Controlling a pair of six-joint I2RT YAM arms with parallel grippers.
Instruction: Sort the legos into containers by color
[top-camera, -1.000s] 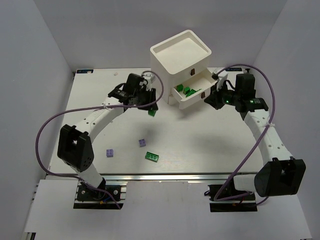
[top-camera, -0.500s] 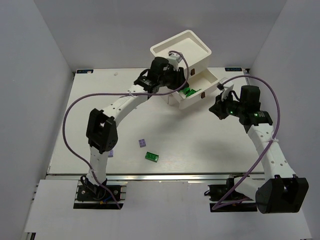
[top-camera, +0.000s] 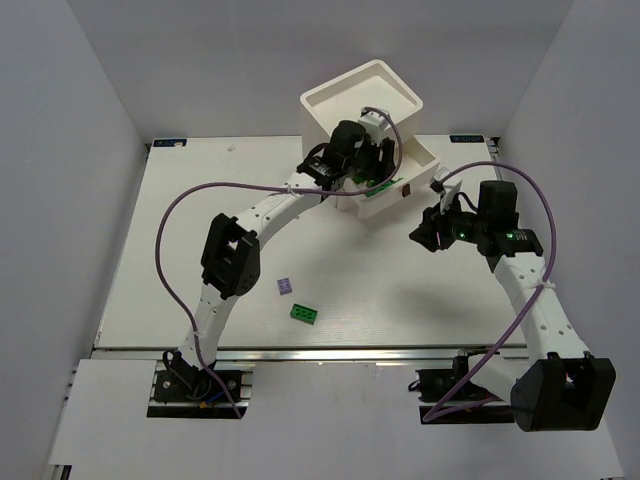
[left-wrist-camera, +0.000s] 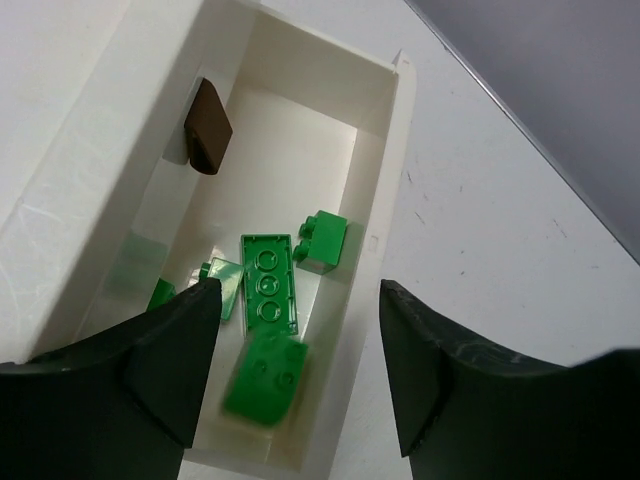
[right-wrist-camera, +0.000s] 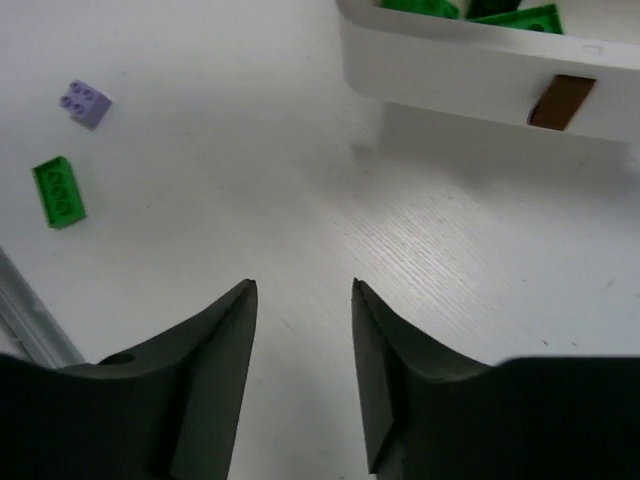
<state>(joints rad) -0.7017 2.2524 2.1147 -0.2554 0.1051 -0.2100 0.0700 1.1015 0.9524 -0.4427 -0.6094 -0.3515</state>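
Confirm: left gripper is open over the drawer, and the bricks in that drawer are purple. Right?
Not quite. The bricks in the drawer are green, not purple, as the left wrist view shows. The rest holds: the left gripper is open over the drawer.

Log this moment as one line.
left gripper open over drawer, blurred brick below | right gripper open, empty | unsorted: purple brick, green brick
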